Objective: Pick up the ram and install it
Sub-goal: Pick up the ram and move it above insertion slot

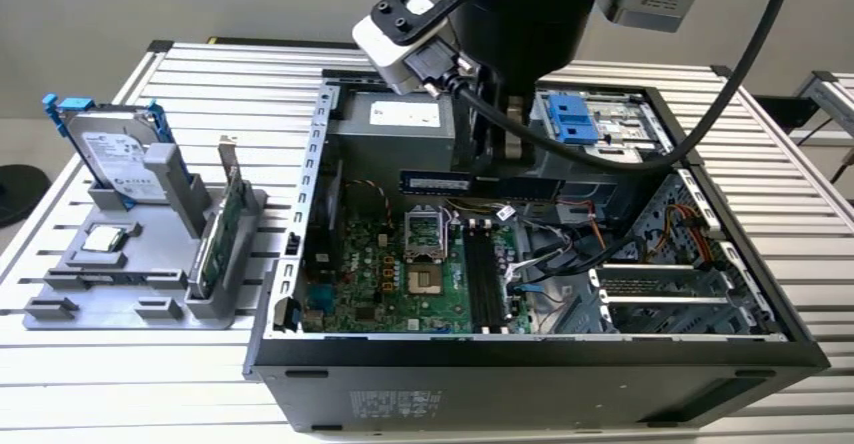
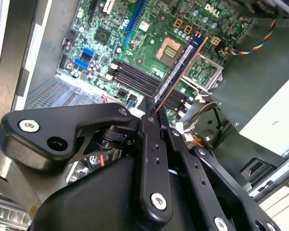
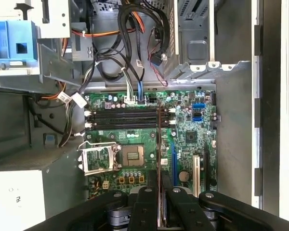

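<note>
1. The pincer [image 1: 483,167] is closed on the ram [image 1: 437,181], gripping it near its middle. The rest of the stick juts toward the exterior view's left and right.
2. The ram hangs inside the open computer case [image 1: 534,374], over the far part of the motherboard [image 1: 380,284] and not seated in it.
3. In the second wrist view it crosses above the black memory slots [image 2: 135,77], beside the processor socket [image 2: 171,48].
4. On the surface [image 1: 80,384], at the exterior view's left, a grey holder [image 1: 94,299] carries a hard drive [image 1: 118,159] and an expansion card [image 1: 220,234].
</note>
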### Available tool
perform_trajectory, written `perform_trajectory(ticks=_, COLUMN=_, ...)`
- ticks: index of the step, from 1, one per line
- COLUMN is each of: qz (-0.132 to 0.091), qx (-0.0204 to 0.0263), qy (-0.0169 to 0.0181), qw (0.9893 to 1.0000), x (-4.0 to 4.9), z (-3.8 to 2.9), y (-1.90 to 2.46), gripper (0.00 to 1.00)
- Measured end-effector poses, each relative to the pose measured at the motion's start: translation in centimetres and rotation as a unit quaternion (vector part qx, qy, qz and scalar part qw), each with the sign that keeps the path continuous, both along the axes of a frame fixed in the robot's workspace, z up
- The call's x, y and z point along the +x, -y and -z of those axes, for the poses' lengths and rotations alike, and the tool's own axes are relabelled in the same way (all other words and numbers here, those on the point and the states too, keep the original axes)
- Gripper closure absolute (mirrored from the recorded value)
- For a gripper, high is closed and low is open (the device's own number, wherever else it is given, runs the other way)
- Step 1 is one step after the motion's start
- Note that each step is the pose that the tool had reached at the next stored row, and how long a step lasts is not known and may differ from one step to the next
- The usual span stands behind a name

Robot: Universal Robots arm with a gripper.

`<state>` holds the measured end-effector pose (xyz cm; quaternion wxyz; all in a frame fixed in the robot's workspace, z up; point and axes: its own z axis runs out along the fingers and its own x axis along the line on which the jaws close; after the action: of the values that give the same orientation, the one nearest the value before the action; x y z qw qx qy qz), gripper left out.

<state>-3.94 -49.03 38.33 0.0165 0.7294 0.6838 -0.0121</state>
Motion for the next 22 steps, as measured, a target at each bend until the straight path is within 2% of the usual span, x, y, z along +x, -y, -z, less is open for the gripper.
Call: perform_trajectory(ticks=22, qz=0.0, qx=0.0, qy=0.0, qw=1.0, x=2.89, z=0.0, y=-0.37, gripper=1.0)
